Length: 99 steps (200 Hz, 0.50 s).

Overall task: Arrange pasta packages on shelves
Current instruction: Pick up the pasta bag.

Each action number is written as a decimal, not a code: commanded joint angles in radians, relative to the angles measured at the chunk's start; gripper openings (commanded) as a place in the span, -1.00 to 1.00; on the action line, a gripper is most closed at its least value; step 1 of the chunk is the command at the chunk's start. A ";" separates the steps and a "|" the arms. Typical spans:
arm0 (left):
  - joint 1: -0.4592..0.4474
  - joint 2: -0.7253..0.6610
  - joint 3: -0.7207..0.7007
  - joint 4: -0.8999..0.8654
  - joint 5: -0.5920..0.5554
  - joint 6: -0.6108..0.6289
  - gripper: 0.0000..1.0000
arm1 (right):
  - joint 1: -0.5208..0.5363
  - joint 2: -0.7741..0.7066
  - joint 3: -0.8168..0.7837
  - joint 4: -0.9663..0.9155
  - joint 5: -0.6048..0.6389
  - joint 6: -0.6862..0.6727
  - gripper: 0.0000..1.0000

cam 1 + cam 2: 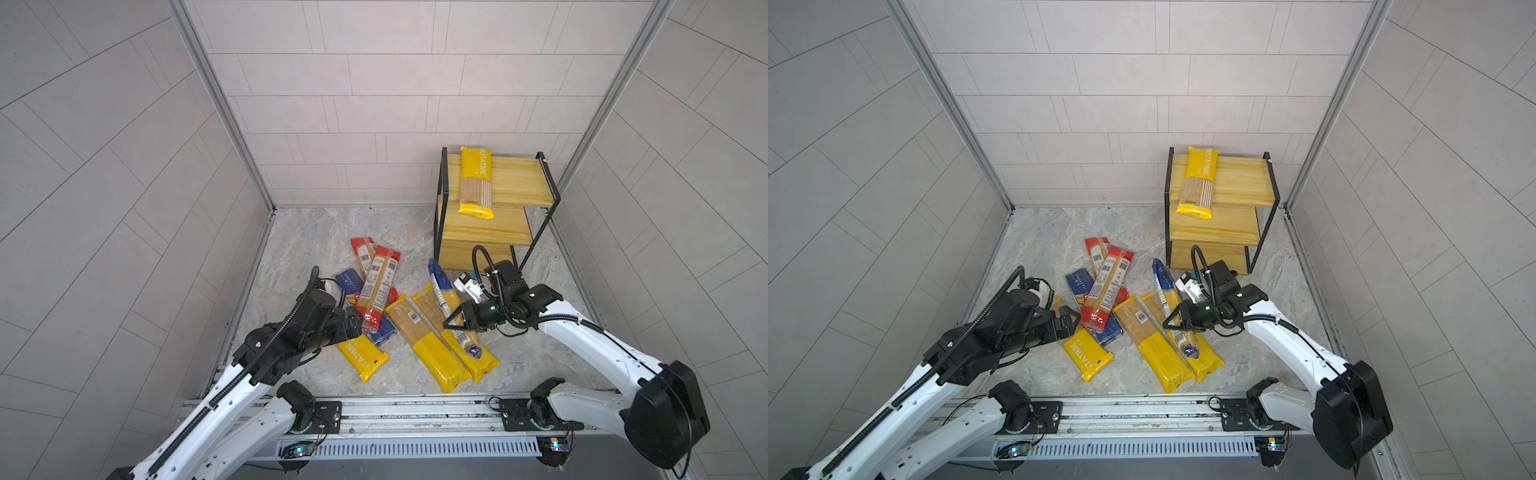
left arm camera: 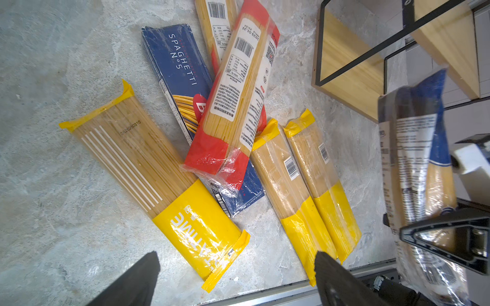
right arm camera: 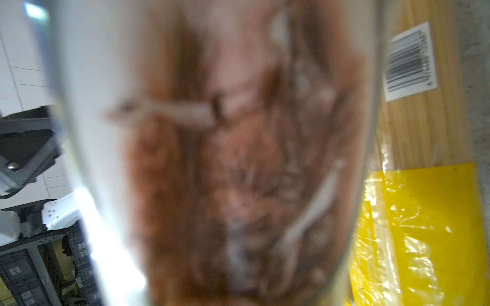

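- Rack (image 1: 519,178): three stepped tiers at the far right corner. Middle and lower boards are bare, as far as the top views show.
- Floor (image 1: 316,232): holds the unsorted stock, loosely heaped and crossed between the two arms.
- Shelved pack (image 1: 476,183): yellow, lying front to back on the top tier, its near end overhanging the middle board. It is the only item placed.
- Yellow pair (image 1: 415,328): side by side on the floor, barcodes up. Not yet moved.
- Front yellow pack (image 1: 363,357): on the floor under the left arm, right beside the blue box (image 2: 180,69).
- Red packs (image 1: 378,286): two, crossed, the upper one lying over the blue box.
- Blue bag (image 1: 441,286): raised above the yellow pair and well short of the rack.
- Right gripper (image 1: 453,323): clamped across the blue bag's middle.
- Left gripper (image 2: 236,255): fingers wide apart, empty, poised over the front yellow pack.
- Tally, as judged: one shelved, one in hand, six waiting. The task looks early, with two tiers left to fill.
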 commanded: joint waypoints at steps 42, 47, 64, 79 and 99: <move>0.005 -0.067 0.010 -0.041 0.028 0.006 0.93 | 0.013 -0.248 0.101 -0.099 -0.027 0.069 -1.00; 0.005 -0.073 0.011 -0.044 0.029 0.006 0.93 | 0.014 -0.263 0.104 -0.101 -0.027 0.078 -1.00; 0.005 -0.095 0.012 -0.057 0.031 0.004 0.93 | 0.017 -0.310 0.123 -0.105 -0.018 0.101 -1.00; 0.005 -0.112 0.017 -0.068 0.031 0.002 0.93 | 0.017 -0.342 0.150 -0.115 -0.010 0.116 -1.00; 0.005 -0.128 0.027 -0.081 0.031 0.004 0.93 | 0.017 -0.369 0.195 -0.134 0.007 0.133 -1.00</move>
